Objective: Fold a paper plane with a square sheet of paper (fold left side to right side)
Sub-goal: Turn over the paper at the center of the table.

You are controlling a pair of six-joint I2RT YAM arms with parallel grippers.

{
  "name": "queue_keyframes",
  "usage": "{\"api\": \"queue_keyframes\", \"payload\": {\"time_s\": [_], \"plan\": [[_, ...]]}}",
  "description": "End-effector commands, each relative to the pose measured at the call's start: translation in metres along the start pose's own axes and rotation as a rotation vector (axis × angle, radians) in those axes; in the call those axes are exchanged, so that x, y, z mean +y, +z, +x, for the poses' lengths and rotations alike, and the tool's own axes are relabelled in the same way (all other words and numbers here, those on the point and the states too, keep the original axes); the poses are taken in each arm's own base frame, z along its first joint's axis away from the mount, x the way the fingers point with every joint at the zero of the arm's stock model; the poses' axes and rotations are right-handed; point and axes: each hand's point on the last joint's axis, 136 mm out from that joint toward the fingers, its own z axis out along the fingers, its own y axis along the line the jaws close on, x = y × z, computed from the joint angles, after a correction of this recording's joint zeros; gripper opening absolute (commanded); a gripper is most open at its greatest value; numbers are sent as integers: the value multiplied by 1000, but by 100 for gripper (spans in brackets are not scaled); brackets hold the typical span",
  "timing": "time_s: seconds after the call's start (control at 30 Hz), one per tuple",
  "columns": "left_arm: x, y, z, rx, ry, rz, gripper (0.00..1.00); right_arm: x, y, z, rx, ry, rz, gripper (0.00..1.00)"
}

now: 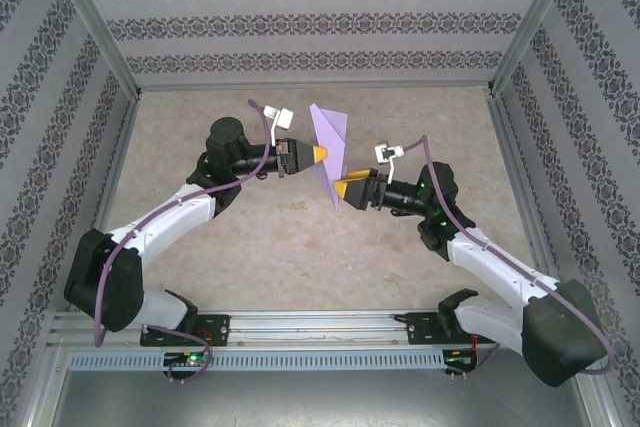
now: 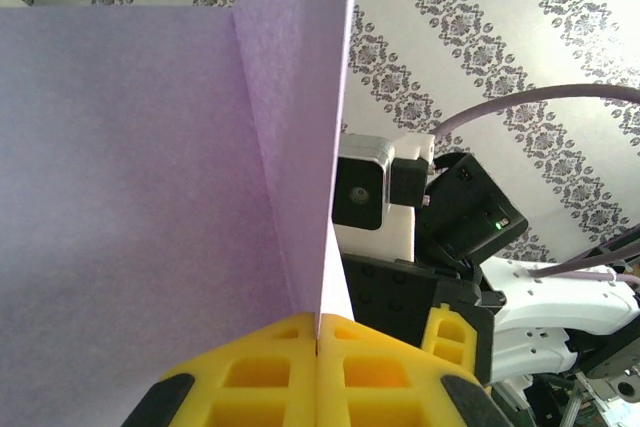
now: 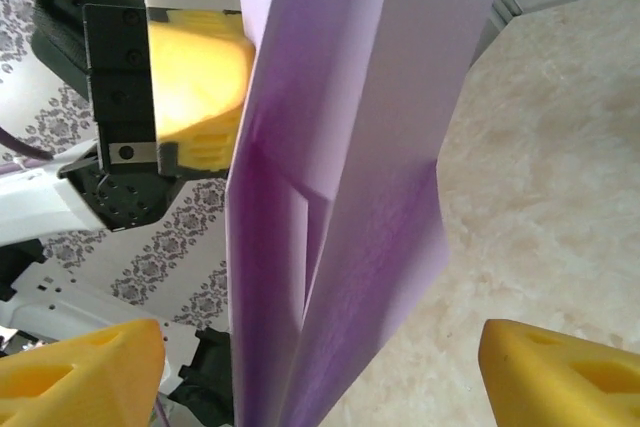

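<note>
The lilac sheet of paper is folded into a narrow pointed shape with layered flaps and hangs in the air above the middle of the table. My left gripper is shut on its edge, and in the left wrist view the paper rises straight out of the closed yellow fingers. My right gripper sits just below and to the right, open. In the right wrist view the paper hangs between the spread fingertips, which do not touch it.
The beige marbled table lies bare below the paper. Metal frame posts and patterned walls close in the back and both sides. The arm bases stand on the rail at the near edge.
</note>
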Motion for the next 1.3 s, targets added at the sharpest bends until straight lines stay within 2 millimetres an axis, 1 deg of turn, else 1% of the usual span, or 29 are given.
{"api": "queue_keyframes", "payload": {"time_s": [0.0,0.07,0.17,0.23,0.33,0.43,0.5,0.6,0.63,0.73,0.83,0.9,1.0,1.17,1.27], "plan": [[-6,4,3,-2,22,40,5,19,9,-23,-33,-77,-43,72],[-5,4,4,0,19,38,5,18,12,-26,-33,-79,-42,66],[-3,4,7,7,19,36,5,12,14,-29,-45,-71,-19,55],[-1,4,8,7,17,31,5,9,15,-30,-54,-64,-4,42],[0,3,9,8,20,28,7,6,15,-31,-58,-55,8,27],[3,1,11,8,41,6,14,3,15,-30,-53,-52,25,12],[9,-2,14,6,59,-35,20,0,13,-28,-48,-51,46,6],[22,-11,15,-11,80,-127,27,-5,10,-23,-30,-63,87,2],[27,-16,16,-19,84,-158,28,-7,8,-21,-25,-68,104,1],[39,-35,13,-60,106,-274,32,-17,2,-14,-9,-77,180,0],[47,-60,9,-113,159,-419,37,-35,-4,-2,38,-104,317,0],[50,-78,6,-156,213,-523,42,-47,-8,9,90,-139,432,0],[51,-108,1,-232,275,-667,52,-68,-15,23,185,-226,663,0],[47,-155,-2,-350,346,-861,58,-101,-29,37,344,-379,1052,0],[43,-178,-2,-411,369,-942,60,-114,-30,44,432,-479,1238,0]]}}
